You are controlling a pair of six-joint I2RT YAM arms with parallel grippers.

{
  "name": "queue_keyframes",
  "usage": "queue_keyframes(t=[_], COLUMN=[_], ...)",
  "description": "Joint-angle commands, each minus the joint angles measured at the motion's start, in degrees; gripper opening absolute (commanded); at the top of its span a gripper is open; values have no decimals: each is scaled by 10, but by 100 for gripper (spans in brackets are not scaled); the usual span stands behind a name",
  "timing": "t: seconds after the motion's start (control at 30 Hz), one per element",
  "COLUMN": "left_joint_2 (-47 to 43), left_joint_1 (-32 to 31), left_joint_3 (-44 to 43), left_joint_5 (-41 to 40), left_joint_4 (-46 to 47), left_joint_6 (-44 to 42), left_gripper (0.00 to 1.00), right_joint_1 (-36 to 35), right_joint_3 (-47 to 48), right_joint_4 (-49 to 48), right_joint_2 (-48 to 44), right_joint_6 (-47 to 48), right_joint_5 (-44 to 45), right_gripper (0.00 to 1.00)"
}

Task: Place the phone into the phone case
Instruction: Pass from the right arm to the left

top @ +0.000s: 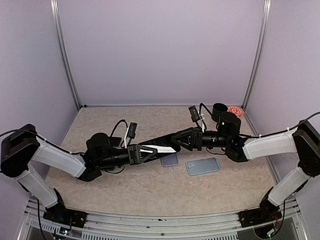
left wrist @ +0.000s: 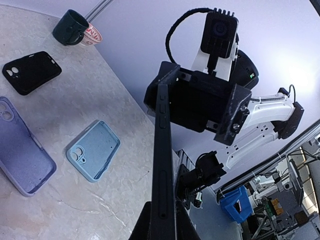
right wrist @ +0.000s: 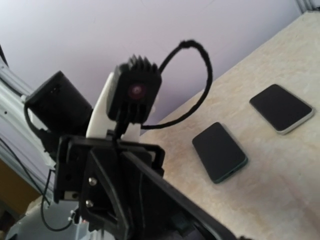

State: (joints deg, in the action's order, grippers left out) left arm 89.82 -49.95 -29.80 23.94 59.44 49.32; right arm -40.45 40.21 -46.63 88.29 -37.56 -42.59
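Pinches the phone [left wrist: 163, 165] edge-on in the left gripper [left wrist: 163, 226], aloft over the middle of the table [top: 140, 195]; spreads the right gripper [left wrist: 197, 102] wide about its far end. Shows the purple case [top: 170, 160] partly hidden underneath, the blue case [top: 203, 166] bare beside it, open table toward the near edge. Shows the black case [left wrist: 31, 71] only from the left wrist, toward the far right corner

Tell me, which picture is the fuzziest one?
Right wrist view: fuzziest, the teal-edged phone and the white-edged phone both look soft. Left wrist view: sharp, the blue case shows crisp camera holes. Top external view: even light, faint shadows, and the frame posts look slanted.
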Motion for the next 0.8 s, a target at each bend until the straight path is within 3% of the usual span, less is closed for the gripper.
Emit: queue_keyframes(t=[0.0,0.2,0.37,0.77], left_joint_2=[-36,-74,-93,-131], left_joint_1=[1,3,10,15], left_joint_3=[5,8,12,11], left_joint_5=[-17,-38,-50,-114], left_joint_4=[-20,-79,-105,-195], left_joint_6=[-25,-52,-52,-67], left_gripper=[1,0,0,0], right_joint_1=[3,19,26,39], right_joint_3=[32,81,126,206], right_joint_4=[122,272,361,461], right_joint_2=[-42,-72,-69,-9], right_joint_6=[82,167,218,276], right_joint_5=[29,64,93,137], right_gripper=[71,79,79,79])
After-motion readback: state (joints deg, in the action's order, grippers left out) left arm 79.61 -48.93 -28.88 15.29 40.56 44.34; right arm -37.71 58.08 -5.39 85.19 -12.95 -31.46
